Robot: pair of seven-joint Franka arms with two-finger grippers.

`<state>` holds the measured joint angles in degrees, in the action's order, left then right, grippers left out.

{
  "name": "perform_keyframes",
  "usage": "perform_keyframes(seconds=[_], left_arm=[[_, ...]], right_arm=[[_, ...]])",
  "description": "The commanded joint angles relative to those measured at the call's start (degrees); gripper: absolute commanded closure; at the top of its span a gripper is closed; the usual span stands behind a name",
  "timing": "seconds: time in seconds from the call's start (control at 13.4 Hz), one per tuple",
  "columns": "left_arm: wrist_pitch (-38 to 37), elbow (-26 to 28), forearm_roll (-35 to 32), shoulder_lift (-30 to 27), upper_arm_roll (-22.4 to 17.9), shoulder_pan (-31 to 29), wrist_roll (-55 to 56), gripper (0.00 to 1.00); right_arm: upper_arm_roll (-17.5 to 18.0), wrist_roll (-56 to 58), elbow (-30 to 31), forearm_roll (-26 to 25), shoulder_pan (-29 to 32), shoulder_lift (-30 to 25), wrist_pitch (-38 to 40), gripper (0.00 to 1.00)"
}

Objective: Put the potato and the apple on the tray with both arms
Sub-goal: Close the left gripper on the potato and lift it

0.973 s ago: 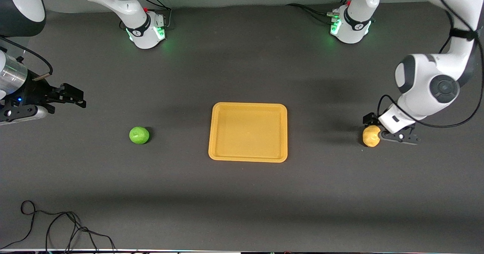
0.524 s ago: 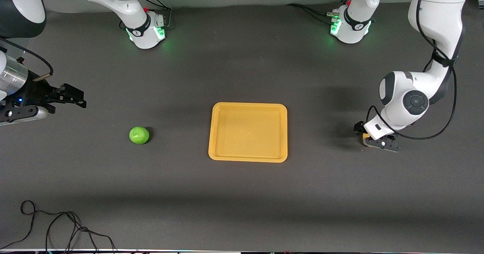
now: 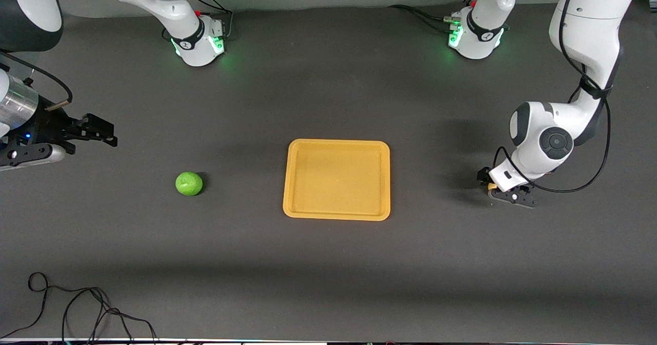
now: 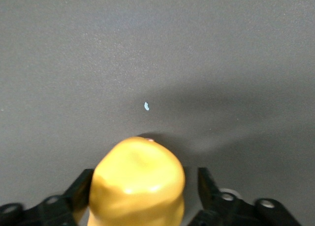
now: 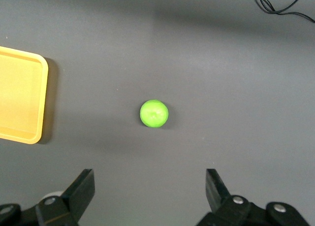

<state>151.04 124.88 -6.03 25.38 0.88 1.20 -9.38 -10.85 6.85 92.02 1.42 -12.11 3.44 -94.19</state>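
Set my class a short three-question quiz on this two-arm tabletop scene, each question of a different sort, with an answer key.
1. True or false: the small round green apple already lies on the flat rectangular orange-yellow plastic tray.
2. Multiple choice: the lumpy yellow-tan potato is
A) on the tray
B) between the jaws of the left gripper, at the left arm's end of the table
C) beside the apple
3. Fill in: the right gripper waits with its jaws ____, apart from the apple.

Key:
1. False; it sits on the dark table.
2. B
3. open
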Motion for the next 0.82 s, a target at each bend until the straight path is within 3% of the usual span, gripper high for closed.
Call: perform_keyframes(seconds=[0.0, 0.15, 0.3, 0.45, 0.6, 0.75], left_arm=[[0.66, 0.36, -0.74, -0.24, -0.09, -0.23, -0.72, 0.83], [0.22, 0.28, -0.65, -0.5, -0.09, -0.23, -0.55, 0.97], [-3.71, -1.04, -0.65, -3.73, -0.35, -0.67, -0.2, 1.0], [-17.55, -6.63, -0.04, -9.0, -0.35, -2.16, -0.81, 1.0], [-33.02, -16.37, 0.49, -9.91, 0.0, -2.08, -0.03, 1.0], [-42.2, -24.74, 7.14, -9.82, 0.26, -1.11, 5.22, 1.0]], right_arm=[[-0.13, -1.31, 0.18, -1.15, -0.38, -0.8, -0.47, 0.0], [-0.48, -1.14, 0.18, -1.15, -0.03, -1.07, -0.38, 0.0], [-0.83, -1.4, 0.26, -1.24, -0.28, -1.16, -0.38, 0.0], [-0.83, -2.54, 0.44, -1.24, -0.29, -0.28, -1.52, 0.0], [-0.75, -2.54, 0.44, -1.24, -0.37, -0.54, -2.05, 0.0], [-0.66, -2.54, 0.35, -1.68, -0.46, -0.72, -2.14, 0.0]])
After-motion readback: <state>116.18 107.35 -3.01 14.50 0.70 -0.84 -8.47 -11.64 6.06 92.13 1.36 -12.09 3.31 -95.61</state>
